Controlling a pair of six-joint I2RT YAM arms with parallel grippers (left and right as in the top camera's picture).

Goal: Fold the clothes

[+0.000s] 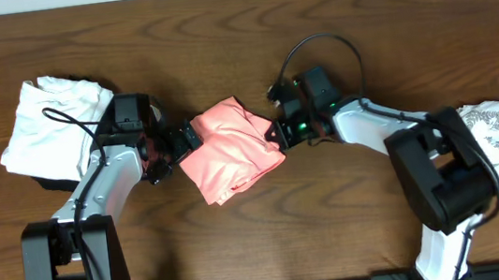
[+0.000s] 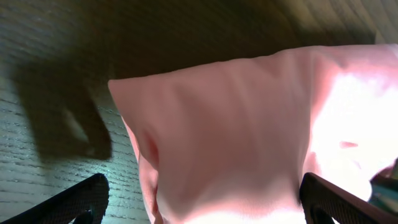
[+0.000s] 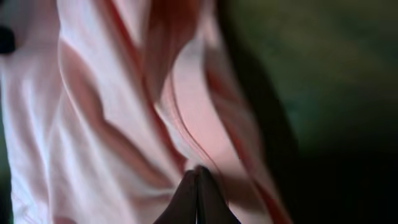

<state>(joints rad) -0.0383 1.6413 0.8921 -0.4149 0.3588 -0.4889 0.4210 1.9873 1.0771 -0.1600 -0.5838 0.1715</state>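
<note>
Clothes (image 1: pixel 230 149) sit in a rough folded square mid-table (image 1: pixel 237 28), about halfway between the left and right edges. Left gripper (image 1: pixel 183 148) is spread wide, a jaw on either side of the pink's left edge, so I'd guess it's lining up a grab. Right gripper (image 3: pixel 198 173) is closed tight at the right edge, pinning or pinching a fold, can't tell which. The fold looks mostly there, just untidy.

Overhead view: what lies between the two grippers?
The folded salmon-pink garment fills the stretch between the open left gripper and the shut right gripper, in the overhead view.
</note>
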